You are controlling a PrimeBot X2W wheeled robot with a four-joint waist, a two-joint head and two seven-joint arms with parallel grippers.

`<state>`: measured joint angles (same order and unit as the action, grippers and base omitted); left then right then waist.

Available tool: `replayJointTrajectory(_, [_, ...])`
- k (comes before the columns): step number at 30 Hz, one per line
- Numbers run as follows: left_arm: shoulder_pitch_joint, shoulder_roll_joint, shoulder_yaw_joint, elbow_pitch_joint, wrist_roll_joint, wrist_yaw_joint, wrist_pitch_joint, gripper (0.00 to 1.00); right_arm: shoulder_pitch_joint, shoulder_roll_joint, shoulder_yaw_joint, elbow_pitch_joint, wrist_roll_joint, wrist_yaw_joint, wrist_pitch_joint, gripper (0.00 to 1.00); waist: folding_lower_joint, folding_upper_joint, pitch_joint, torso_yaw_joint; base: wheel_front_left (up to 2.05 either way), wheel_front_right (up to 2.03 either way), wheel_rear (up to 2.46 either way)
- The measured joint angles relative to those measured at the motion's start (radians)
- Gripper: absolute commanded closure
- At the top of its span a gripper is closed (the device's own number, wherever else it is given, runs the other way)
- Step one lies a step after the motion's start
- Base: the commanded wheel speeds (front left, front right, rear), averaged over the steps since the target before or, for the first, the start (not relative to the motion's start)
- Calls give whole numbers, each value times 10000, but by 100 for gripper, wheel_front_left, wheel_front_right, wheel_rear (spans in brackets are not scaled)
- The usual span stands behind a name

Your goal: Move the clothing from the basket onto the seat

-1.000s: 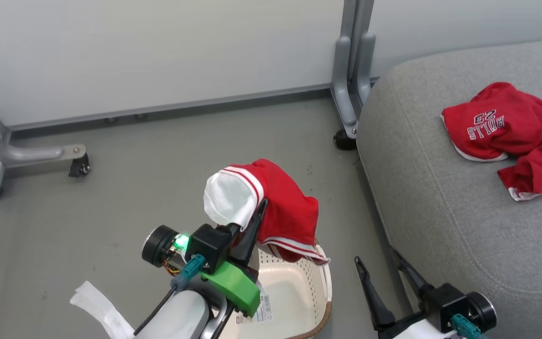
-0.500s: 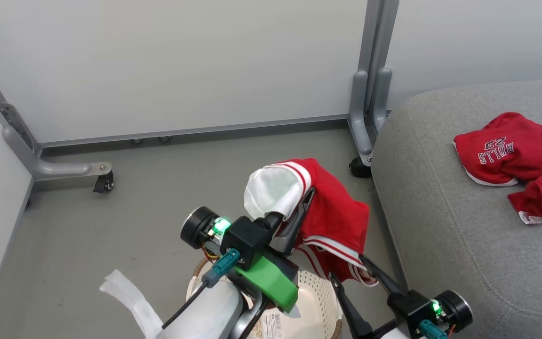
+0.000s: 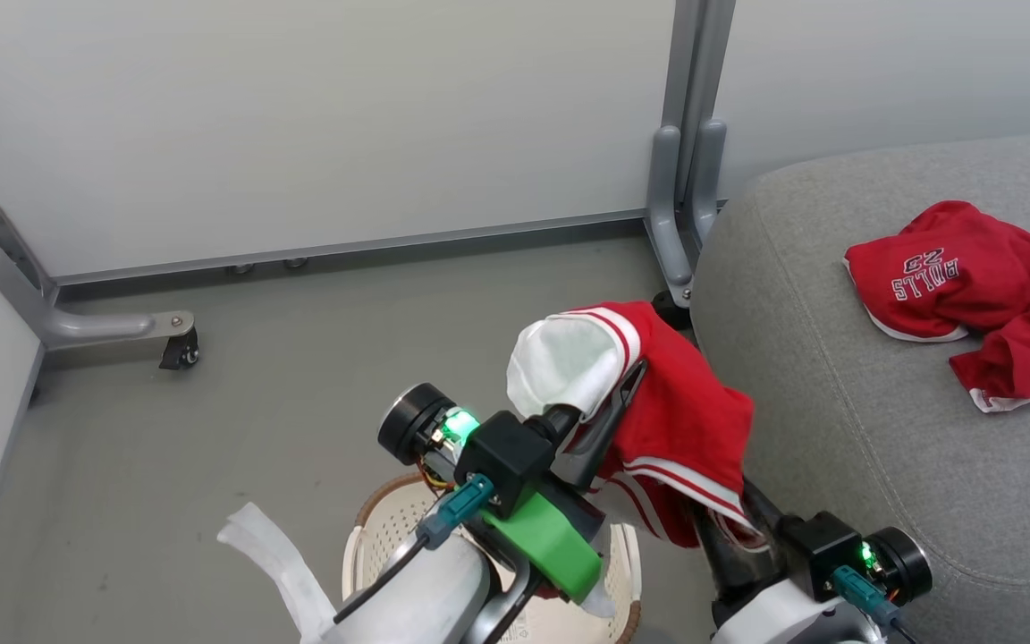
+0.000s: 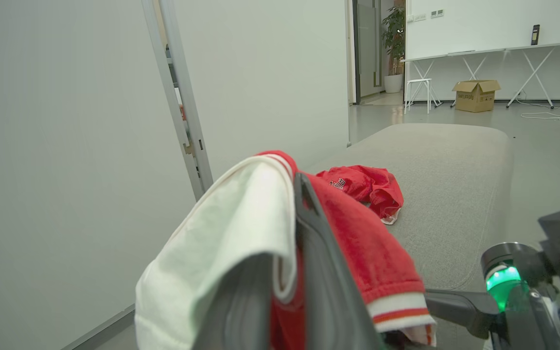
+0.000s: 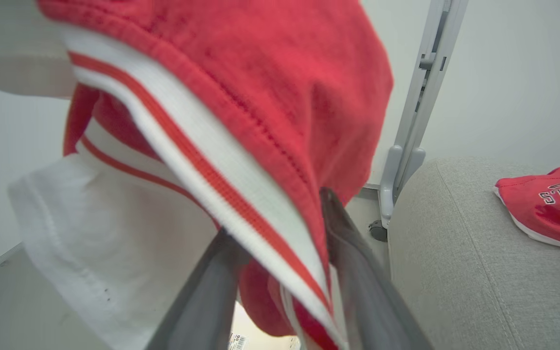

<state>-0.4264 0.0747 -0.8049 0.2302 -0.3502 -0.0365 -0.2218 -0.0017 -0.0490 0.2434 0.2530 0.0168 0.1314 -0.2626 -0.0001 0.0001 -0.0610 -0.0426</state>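
Head view: grey floor (image 3: 211, 402) takes the L half, and the seat (image 3: 882, 429) fills 3 o'clock. The basket (image 3: 370, 537) sits on the floor at 6 o'clock, partly hidden by the L arm, w/ a paper label inside. BULLS 23 garment (image 3: 962, 277) lies crumpled on the seat at 2 o'clock, lettering up. White-panel garment (image 3: 676, 420) hangs in the air just off centre toward 4 o'clock, above the basket's 1 o'clock side and right by the seat's 9 o'clock edge; can't tell if it touches the seat. L gripper (image 3: 600, 402) is clenched on that garment's upper fold, white panel draped over one finger. R gripper (image 5: 272, 214) is under the striped hem, fingers apart w/ fabric hanging btw them, not pinched.
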Motion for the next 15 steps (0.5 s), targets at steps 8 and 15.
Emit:
replayJointTrajectory(8, [85, 176, -79, 180, -92, 2, 155, 100, -17, 0, -107, 33, 201, 0, 0, 100, 0, 0, 78, 31, 0, 0, 0])
replayJointTrajectory(15, [238, 370, -77, 330, -157, 111, 196, 0, 7, 0, -251, 31, 353, 0, 0, 100, 0, 0, 104, 108, 0, 0, 0])
